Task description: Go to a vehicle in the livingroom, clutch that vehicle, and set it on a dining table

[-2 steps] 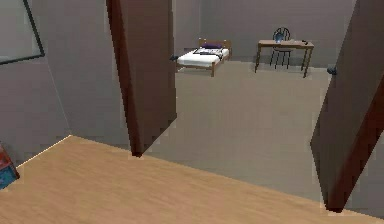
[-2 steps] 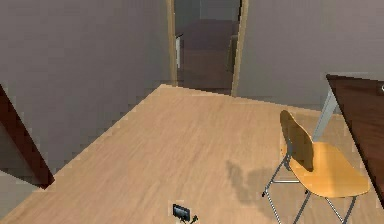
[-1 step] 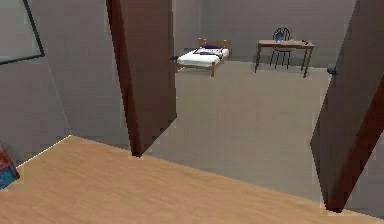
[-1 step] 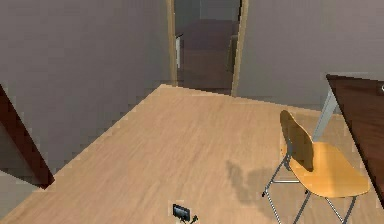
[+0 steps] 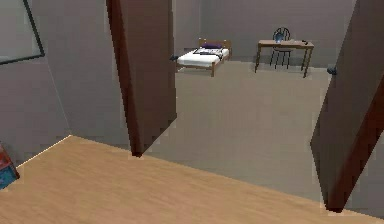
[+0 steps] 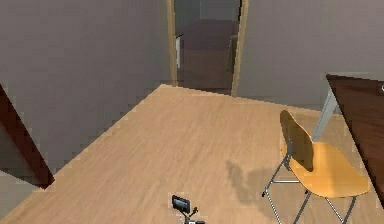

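The small dark end of my arm and gripper (image 6: 183, 204) pokes up from the arm side view's bottom edge, over the wooden floor (image 6: 190, 140). Its far end is too small to make out, so I cannot tell whether it holds anything. A dark brown table (image 6: 362, 110) with a pale leg stands at the arm side view's right. A tan chair (image 6: 320, 168) on metal legs is drawn up beside it.
Ahead, two open brown doors (image 5: 143, 70) (image 5: 352, 100) flank a wide opening onto a grey-floored room. That room holds a bed (image 5: 203, 58) and a small desk (image 5: 284, 46) with a chair. A framed board (image 5: 15, 35) hangs at the left. A far doorway (image 6: 207, 50) opens in the side wall.
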